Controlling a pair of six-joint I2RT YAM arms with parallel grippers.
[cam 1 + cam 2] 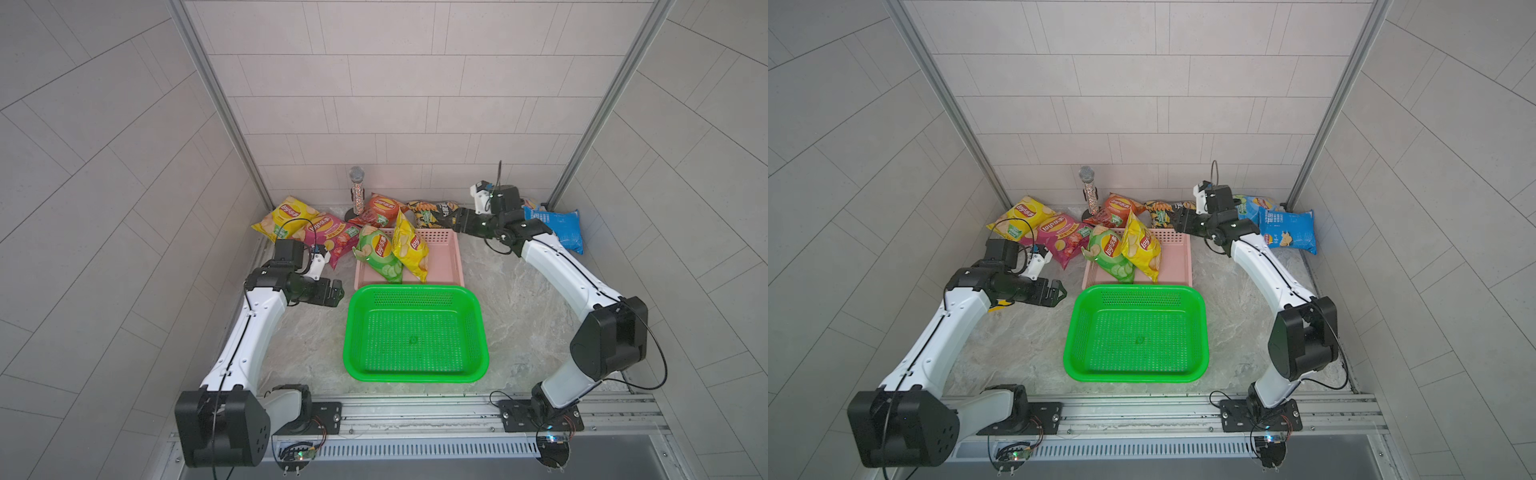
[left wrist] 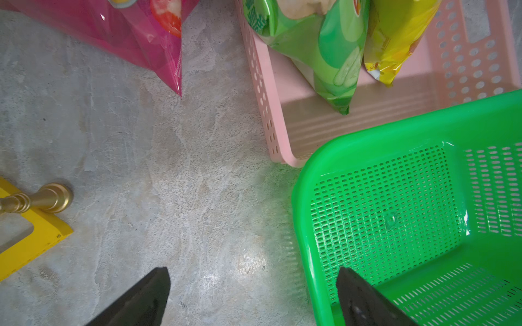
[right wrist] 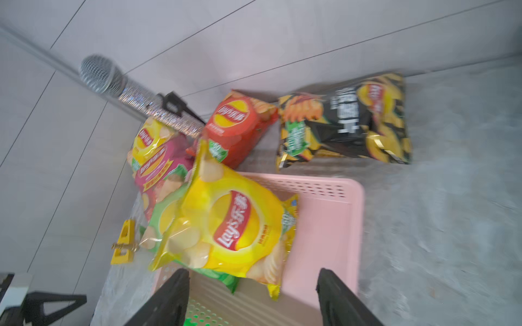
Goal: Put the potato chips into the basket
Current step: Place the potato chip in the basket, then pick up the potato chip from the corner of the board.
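Left gripper [image 2: 252, 272] hangs spread wide and bare at 9 o'clock of the green basket [image 1: 415, 376]. At 12 o'clock, the pink basket [image 1: 445, 262] holds a green chips bag [image 1: 376, 255] and a yellow chips bag [image 1: 411, 249]. Right gripper [image 3: 252, 273] hangs parted, gripping nothing, over its 1 o'clock corner. The black bag [image 1: 432, 214] lies beyond.

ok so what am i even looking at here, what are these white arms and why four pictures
These are two robot arms. Their ends are the left gripper and right gripper, both open, holding nothing. Two pictures look down on the whole table; two come from cameras on the wrists. On the table sit an empty green basket, a pink basket with a green bag and a yellow bag, more chip bags behind, and a microphone.
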